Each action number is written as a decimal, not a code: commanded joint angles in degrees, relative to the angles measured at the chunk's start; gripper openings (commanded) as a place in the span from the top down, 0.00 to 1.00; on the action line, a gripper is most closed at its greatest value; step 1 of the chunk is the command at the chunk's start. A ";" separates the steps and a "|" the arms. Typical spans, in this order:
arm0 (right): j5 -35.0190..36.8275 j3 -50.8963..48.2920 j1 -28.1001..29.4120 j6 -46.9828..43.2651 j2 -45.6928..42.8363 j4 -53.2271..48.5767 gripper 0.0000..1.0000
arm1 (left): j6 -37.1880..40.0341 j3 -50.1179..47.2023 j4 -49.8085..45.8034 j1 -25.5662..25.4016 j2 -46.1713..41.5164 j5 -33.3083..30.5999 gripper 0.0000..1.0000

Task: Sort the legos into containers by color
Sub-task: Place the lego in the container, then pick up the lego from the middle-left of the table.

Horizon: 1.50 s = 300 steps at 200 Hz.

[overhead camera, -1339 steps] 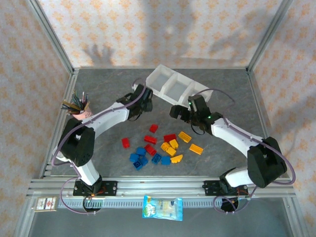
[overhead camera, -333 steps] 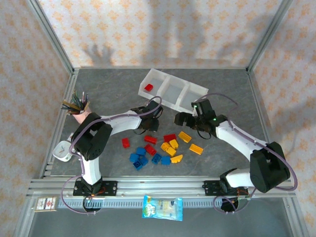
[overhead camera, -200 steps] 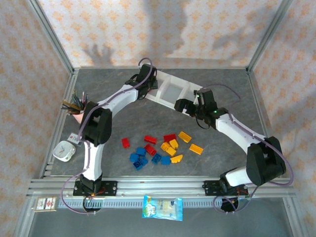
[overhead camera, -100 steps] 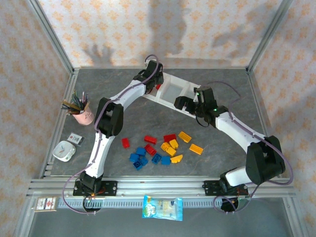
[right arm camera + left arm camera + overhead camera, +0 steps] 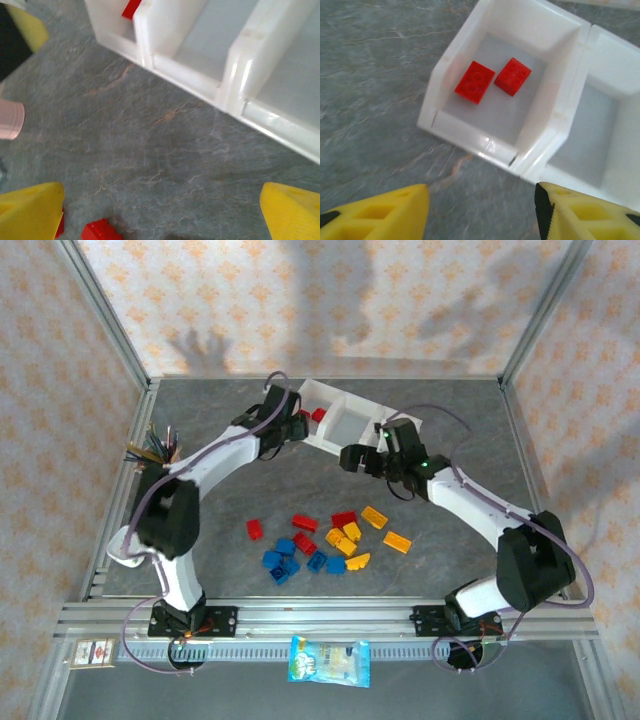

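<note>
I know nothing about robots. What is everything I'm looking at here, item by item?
Tray: one, white, three compartments, far middle of the table.
Red bricks in tray: two, in its left end compartment.
Loose red bricks: four, table centre.
Loose yellow-orange bricks: about five, right side of the pile.
Loose blue bricks: about five, near side of the pile.
Pen cup: one, pink, left side of the table.
Snack packet: one, blue and white, in front of the rail.
Left gripper: yellow fingers, open, empty, by the tray's left end.
Right gripper: yellow fingers, open, empty, near side of the tray.
</note>
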 commanded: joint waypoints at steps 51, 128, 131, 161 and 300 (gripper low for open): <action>-0.21 -1.51 8.61 -2.53 1.67 3.48 0.00 | -9.06 -23.40 -9.34 -4.27 -21.84 -8.87 0.33; -0.35 -5.44 16.67 0.80 3.06 9.81 0.00 | -20.34 -36.99 -17.16 -7.57 -31.79 -9.92 0.28; -0.47 -5.56 16.78 0.92 3.12 9.94 0.00 | -20.39 -37.69 -16.38 -7.66 -31.91 -9.01 0.28; -0.54 -5.50 17.23 1.44 4.78 10.06 0.00 | -21.26 -41.22 -11.66 -7.92 -30.11 -5.24 0.30; 0.96 -2.77 17.32 1.59 8.21 8.12 0.00 | -19.39 -44.69 -3.74 -8.36 -22.38 -2.54 0.59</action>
